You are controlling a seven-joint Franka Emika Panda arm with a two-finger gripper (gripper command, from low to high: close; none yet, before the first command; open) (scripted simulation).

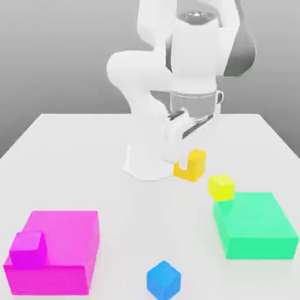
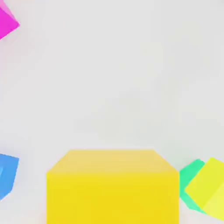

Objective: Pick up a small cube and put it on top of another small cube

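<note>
Near the middle of the white table [image 1: 70, 146], right in front of the robot's base, the gripper [image 1: 180, 153] is clamped down tight on the small amber cube [image 1: 190, 164], so the fingers are closed only to the cube's width, with the cube pinched between them. From the exterior view one white finger covers part of the cube's near face, which makes it look kind of notched. The cube seems to be a bit off the table, but I honestly can't tell for sure whether it's lifted or just resting there. In the hand view the amber cube [image 2: 113, 188] is huge and sits at the bottom edge, midway across. The small lemon-yellow cube [image 1: 221, 187] is just beside it, toward the exterior view's right and a little closer to the camera, not touching the amber one. It sits on top of the big green block [image 1: 255, 227], at its far left corner, and you can see that same pairing in the hand view, lemon-yellow cube [image 2: 206, 188] with the green block [image 2: 189, 178] peeking out behind it. Nothing sits between the two small yellow cubes. Further off, a small blue cube [image 1: 163, 280] is near the front edge, and a big magenta block [image 1: 61, 246] is at the exterior view's left with a small magenta cube [image 1: 27, 249] set on top of it at its front left corner.
</note>
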